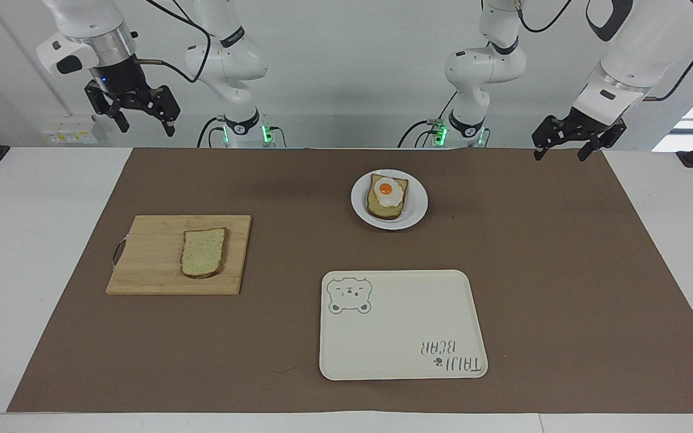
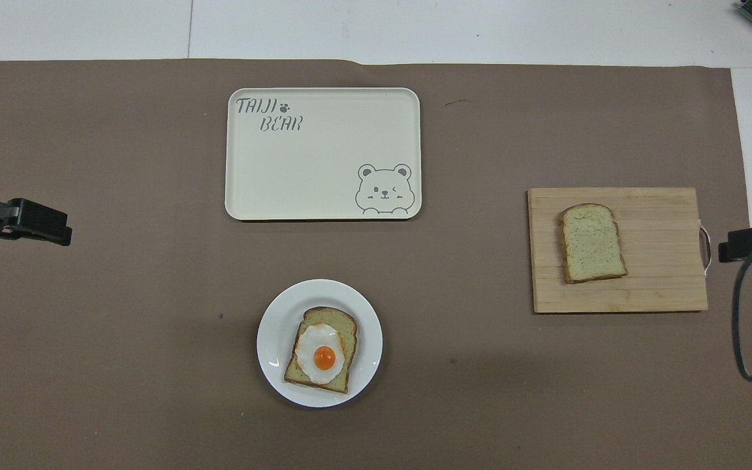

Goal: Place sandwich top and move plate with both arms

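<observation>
Facing view showed nothing done yet: the sandwich top [image 1: 203, 252] lay on the cutting board [image 1: 148, 255], the plate [image 1: 417, 201] with its egg slice sat nearer the robots, and the left gripper [image 1: 569, 144] and right gripper [image 1: 139, 118] hung apart-fingered, empty.

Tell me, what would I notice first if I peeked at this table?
Probably the bright fried egg on a slice of bread, sitting on the small round white plate close to the robots. Next, the plain speckled tan bread slice on the wooden cutting board toward the right arm's end, and the cream rectangular tray with a bear drawing farther from the robots than the plate.
</observation>
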Controlling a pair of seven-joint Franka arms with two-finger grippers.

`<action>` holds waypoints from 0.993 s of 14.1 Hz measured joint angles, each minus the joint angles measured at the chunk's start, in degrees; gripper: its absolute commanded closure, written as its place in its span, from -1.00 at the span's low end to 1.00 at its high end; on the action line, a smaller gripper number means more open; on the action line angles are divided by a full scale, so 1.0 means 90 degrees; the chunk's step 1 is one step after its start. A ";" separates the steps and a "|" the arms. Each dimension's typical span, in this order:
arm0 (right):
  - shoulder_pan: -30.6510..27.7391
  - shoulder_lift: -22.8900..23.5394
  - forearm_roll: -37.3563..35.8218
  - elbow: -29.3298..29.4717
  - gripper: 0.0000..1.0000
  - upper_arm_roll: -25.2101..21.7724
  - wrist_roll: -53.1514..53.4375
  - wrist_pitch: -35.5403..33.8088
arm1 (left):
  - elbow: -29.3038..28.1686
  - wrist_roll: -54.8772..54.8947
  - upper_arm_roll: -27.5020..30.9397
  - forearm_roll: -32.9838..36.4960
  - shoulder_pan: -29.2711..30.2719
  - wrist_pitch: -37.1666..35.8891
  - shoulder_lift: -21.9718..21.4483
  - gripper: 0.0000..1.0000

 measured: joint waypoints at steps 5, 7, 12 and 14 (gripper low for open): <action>0.0000 0.0000 0.0000 -0.0004 -1.00 0.0000 0.0000 -0.0004 | 0.0000 0.0000 0.0000 0.0000 0.0000 0.0000 0.0000 -1.00; 0.0000 0.0000 0.0000 -0.0007 -1.00 0.0000 0.0000 -0.0003 | 0.0000 0.0000 0.0000 0.0000 0.0000 0.0000 0.0000 -1.00; -0.0022 0.0046 0.0003 0.0000 -1.00 -0.0022 0.0000 0.0013 | 0.0000 0.0000 0.0000 0.0000 0.0000 0.0000 0.0000 -1.00; -0.0022 0.0092 0.0004 0.0023 -1.00 -0.0022 0.0000 0.0014 | 0.0000 0.0000 0.0000 0.0000 0.0000 0.0000 0.0000 -1.00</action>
